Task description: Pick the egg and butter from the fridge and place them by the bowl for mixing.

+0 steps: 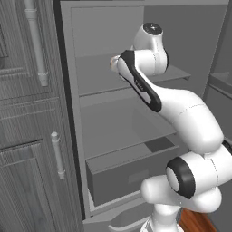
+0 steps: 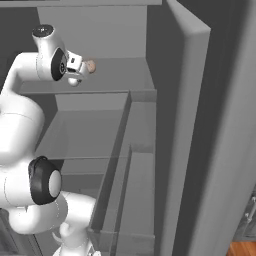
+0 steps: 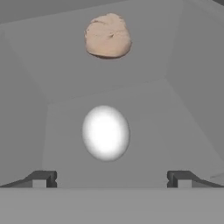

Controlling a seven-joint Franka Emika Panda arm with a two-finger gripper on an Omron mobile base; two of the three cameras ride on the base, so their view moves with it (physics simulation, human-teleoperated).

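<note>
Jaws: wide apart, holding nothing; two-finger gripper (image 3: 111,178) with dark fingertips (image 3: 41,178) aimed at the egg.
Egg: small plain white ball-like egg (image 3: 105,132), on a grey fridge shelf (image 3: 175,131), ahead of the fingertips, between them, apart.
Lump: round tan-brown lump (image 3: 107,36), beyond the egg.
Fridge: tall plain grey unit (image 1: 108,131), door open.

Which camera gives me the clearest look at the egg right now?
The hand view: the egg sits whole and unobstructed on the fridge shelf, centred ahead of the open end effector, nearer than the tan lump. From the two base views I cannot pick the egg out; the arm covers that part of the shelf.
</note>
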